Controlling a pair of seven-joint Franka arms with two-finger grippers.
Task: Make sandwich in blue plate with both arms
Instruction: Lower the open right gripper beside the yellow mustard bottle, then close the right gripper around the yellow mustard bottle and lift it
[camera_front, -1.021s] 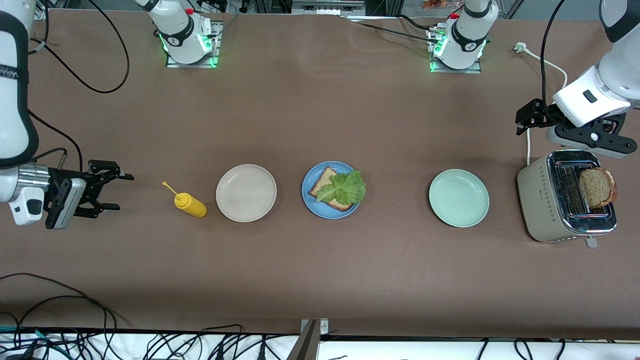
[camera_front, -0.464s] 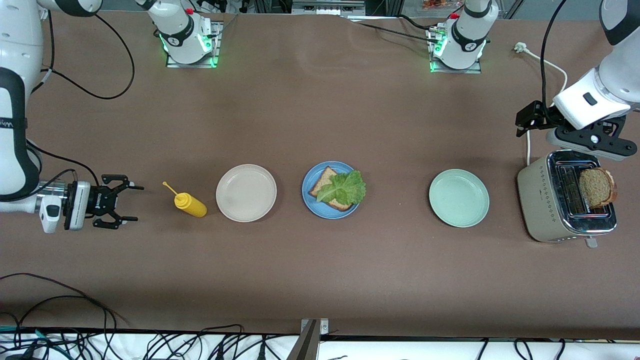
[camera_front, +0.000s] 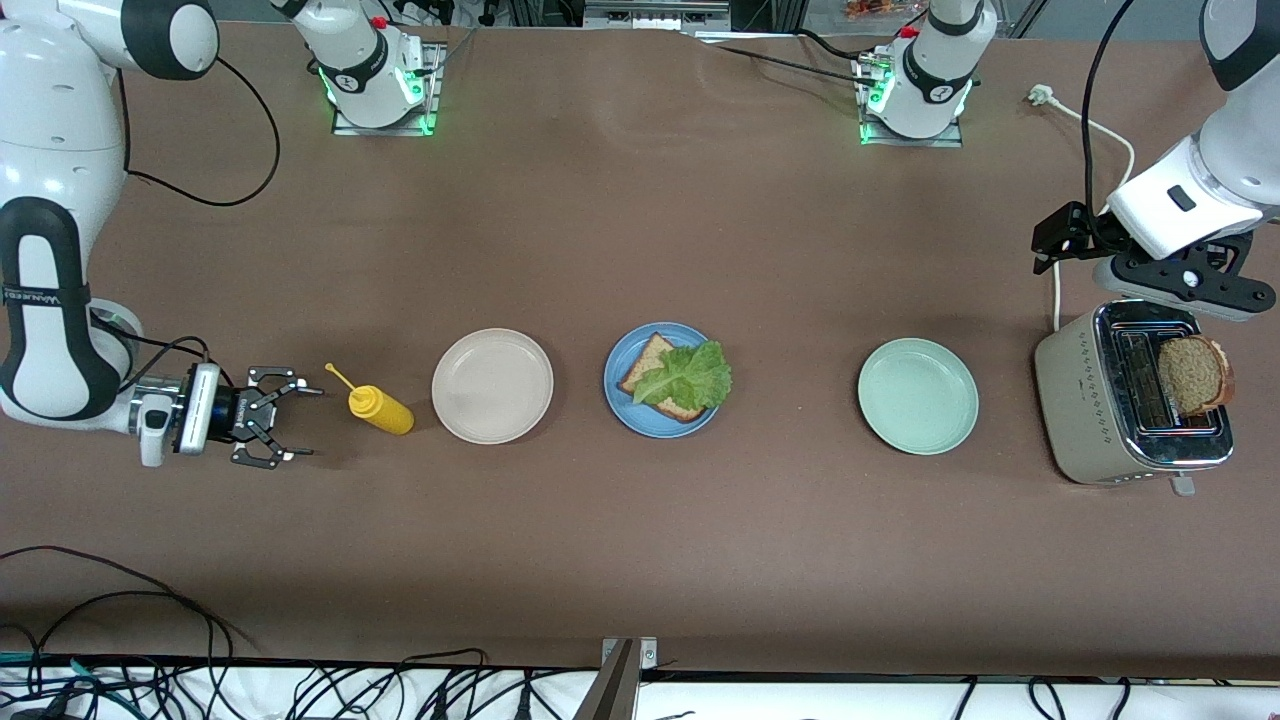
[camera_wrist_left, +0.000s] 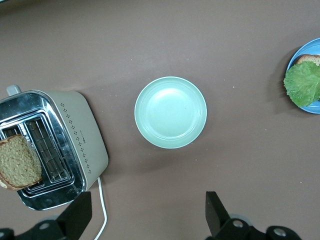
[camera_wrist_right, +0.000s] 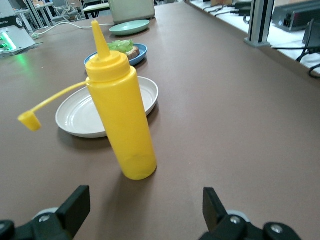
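While one bread slice (camera_front: 648, 366) and lettuce (camera_front: 690, 375) lie on the blue plate (camera_front: 618, 400), the second slice (camera_front: 1194, 374) sits in the toaster (camera_front: 1080, 400), the left gripper (camera_front: 1050, 240) wide above it, the right gripper (camera_front: 290, 425) wide beside the mustard bottle (camera_front: 380, 408).

Both arms: glossy white shells with black joint bands. Right arm (camera_front: 50, 250) bears small dark lettering on a black-outlined link, a silver wrist flange and a trailing black cable. Left arm (camera_front: 1200, 190) carries a black wrist bracket. Bases glow green, each with a red cap.
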